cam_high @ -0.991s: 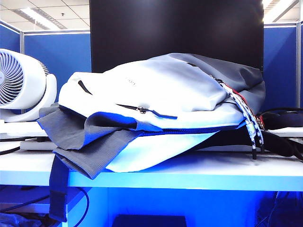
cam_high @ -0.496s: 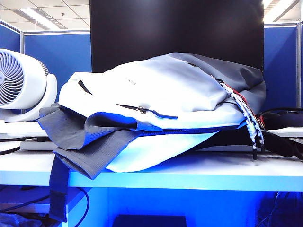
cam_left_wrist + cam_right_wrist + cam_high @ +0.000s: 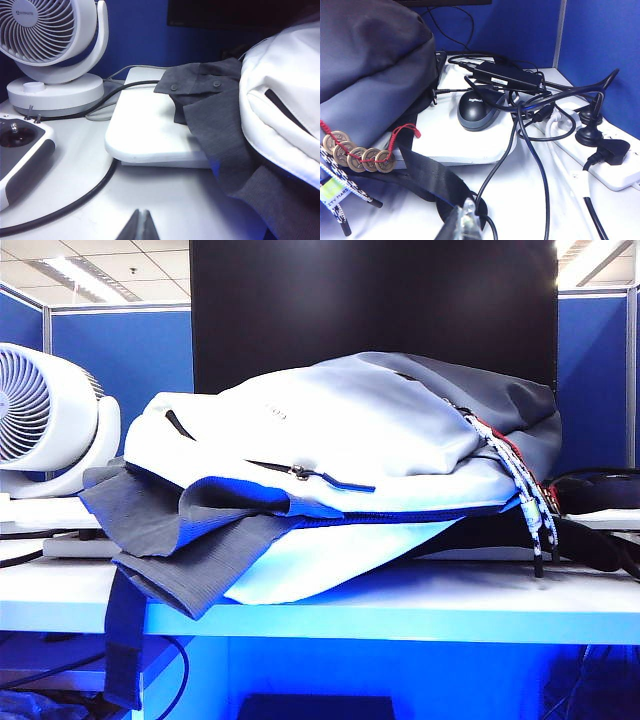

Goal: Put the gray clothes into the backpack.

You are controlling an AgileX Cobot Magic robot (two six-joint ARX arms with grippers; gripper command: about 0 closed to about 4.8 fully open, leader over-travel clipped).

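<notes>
The backpack (image 3: 350, 430) lies on its side on the white table, white and light gray with a darker gray panel on the right. The gray clothes (image 3: 170, 530) stick out of its left-hand opening and droop over the table's front edge. Neither gripper shows in the exterior view. My left gripper (image 3: 142, 222) is shut and empty above bare tabletop, short of the gray clothes (image 3: 220, 125) and the backpack's white side (image 3: 285, 100). My right gripper (image 3: 466, 220) is shut and empty over a black strap (image 3: 425, 175), beside the backpack's gray panel (image 3: 370, 65).
A white fan (image 3: 45, 410) stands at the back left, with a black cable (image 3: 75, 200) and a handheld controller (image 3: 20, 150) near it. By the right gripper are a coin charm (image 3: 360, 157), speckled cords (image 3: 340, 197), a mouse (image 3: 477, 107), a power adapter (image 3: 505, 77), a power strip (image 3: 605, 165) and tangled cables.
</notes>
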